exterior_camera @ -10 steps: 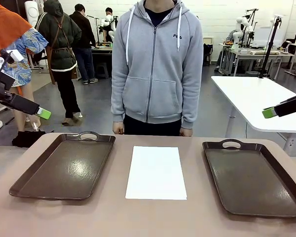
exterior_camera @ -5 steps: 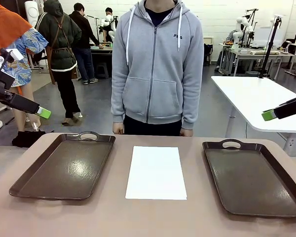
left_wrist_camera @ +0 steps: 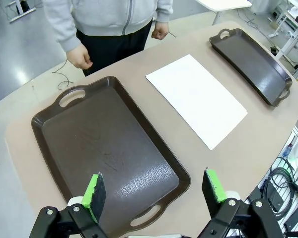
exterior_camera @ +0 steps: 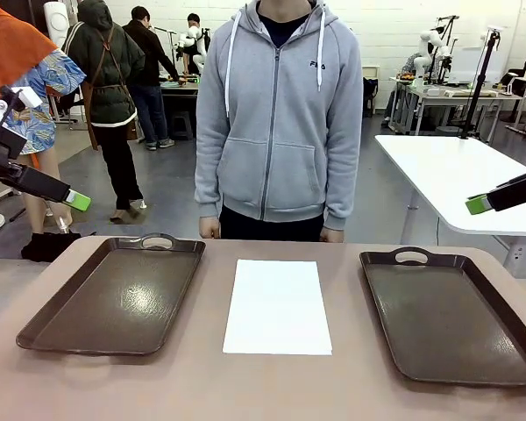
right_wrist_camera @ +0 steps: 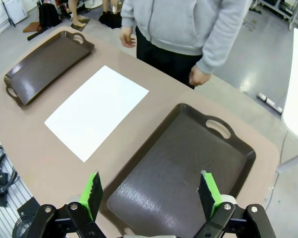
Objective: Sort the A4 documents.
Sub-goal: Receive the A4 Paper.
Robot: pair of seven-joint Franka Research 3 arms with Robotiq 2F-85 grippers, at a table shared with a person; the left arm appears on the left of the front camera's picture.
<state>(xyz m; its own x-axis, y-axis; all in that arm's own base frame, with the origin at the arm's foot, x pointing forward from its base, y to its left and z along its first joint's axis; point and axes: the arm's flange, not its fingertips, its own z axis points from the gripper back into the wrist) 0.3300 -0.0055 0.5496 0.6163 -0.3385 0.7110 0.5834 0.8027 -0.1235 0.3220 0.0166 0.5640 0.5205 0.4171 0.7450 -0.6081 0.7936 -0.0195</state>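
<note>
The right end effector [right_wrist_camera: 151,191] hangs wide open directly above a brown tray [right_wrist_camera: 181,148] on the bench [right_wrist_camera: 37,163]. The A4 documents [right_wrist_camera: 97,111] lie ahead to its left, a second tray [right_wrist_camera: 47,62] beyond them.

We are in what looks like a robotics lab: an open hall with a polished grey floor [exterior_camera: 171,184], white tables [exterior_camera: 456,171] set farther off, people [exterior_camera: 149,74] busy at benches near the back wall, and loose cables [left_wrist_camera: 282,177] beside our table [exterior_camera: 272,386]; the distant gear is too small to name.
</note>
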